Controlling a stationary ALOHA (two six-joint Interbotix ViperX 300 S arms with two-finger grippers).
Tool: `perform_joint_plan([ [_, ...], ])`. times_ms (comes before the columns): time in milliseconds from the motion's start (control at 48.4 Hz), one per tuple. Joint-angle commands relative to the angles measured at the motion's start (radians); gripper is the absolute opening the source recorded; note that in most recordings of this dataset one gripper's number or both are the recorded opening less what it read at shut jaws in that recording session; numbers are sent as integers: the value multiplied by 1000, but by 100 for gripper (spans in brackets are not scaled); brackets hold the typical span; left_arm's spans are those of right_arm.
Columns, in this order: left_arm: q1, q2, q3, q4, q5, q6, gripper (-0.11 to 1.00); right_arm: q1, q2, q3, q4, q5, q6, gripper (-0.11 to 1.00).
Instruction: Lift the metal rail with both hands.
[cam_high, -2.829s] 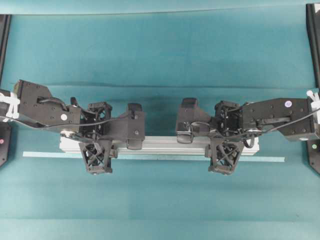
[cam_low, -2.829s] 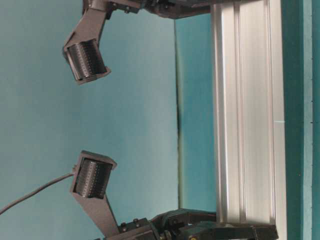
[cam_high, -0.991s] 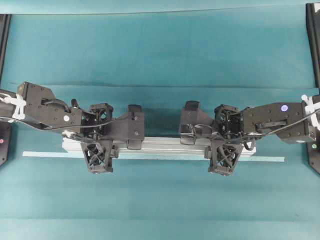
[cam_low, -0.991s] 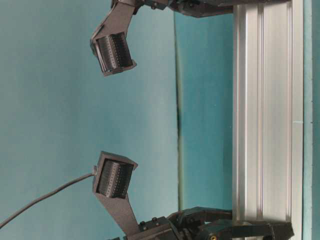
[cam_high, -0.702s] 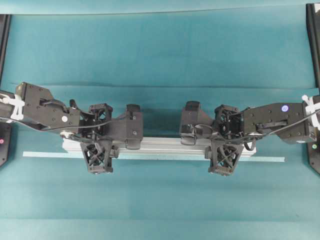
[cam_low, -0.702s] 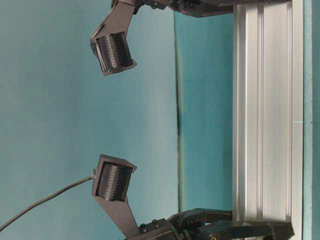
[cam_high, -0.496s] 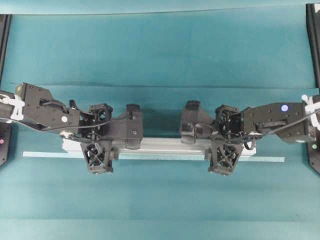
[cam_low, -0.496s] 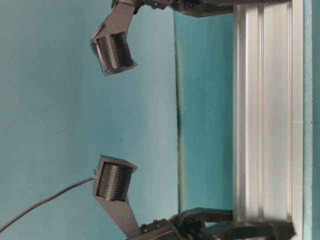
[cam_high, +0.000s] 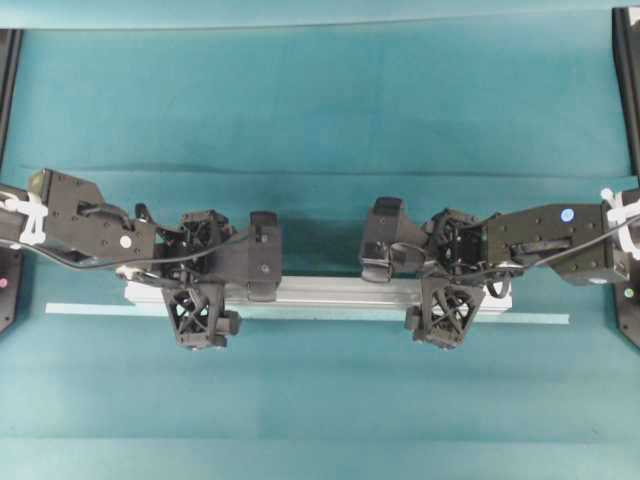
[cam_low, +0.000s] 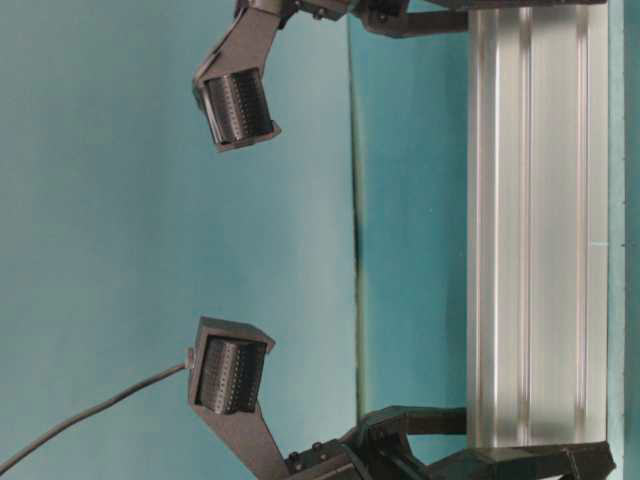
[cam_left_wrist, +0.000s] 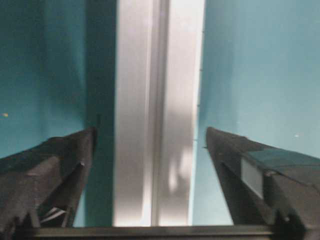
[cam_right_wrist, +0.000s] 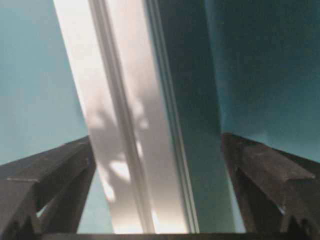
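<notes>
The metal rail (cam_high: 330, 292) lies flat on the teal cloth, a long grooved silver bar running left to right. My left gripper (cam_high: 203, 276) straddles its left part and my right gripper (cam_high: 450, 278) its right part. Both are open. In the left wrist view the rail (cam_left_wrist: 155, 125) runs up the middle between the gripper's (cam_left_wrist: 150, 131) spread fingers, with teal cloth showing on each side of it. In the right wrist view the rail (cam_right_wrist: 125, 135) sits slanted between the gripper's (cam_right_wrist: 157, 137) wide fingers, nearer the left one, touching neither.
A thin pale tape strip (cam_high: 90, 309) lies along the rail's near side and reaches past both its ends. Black frame posts stand at the far left edge (cam_high: 8, 100) and far right edge (cam_high: 628, 80). A fold line crosses the cloth (cam_high: 320, 172) behind the arms.
The rail, held off the cloth earlier, has come down onto it. Over the last second both grippers have opened and let go of it, and both arms shifted slightly.
</notes>
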Motion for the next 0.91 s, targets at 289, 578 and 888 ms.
perform_joint_plan([
  [289, -2, -160, 26, 3, -11, 6, 95, -34, -169, -2, -9, -2, 8, 95],
  [578, 9, -371, 69, 3, -11, 3, 95, -58, -367, 14, -9, 3, 11, 95],
  [888, 18, -549, 94, 3, -25, 5, 95, -84, -534, 94, -9, -46, 23, 95],
])
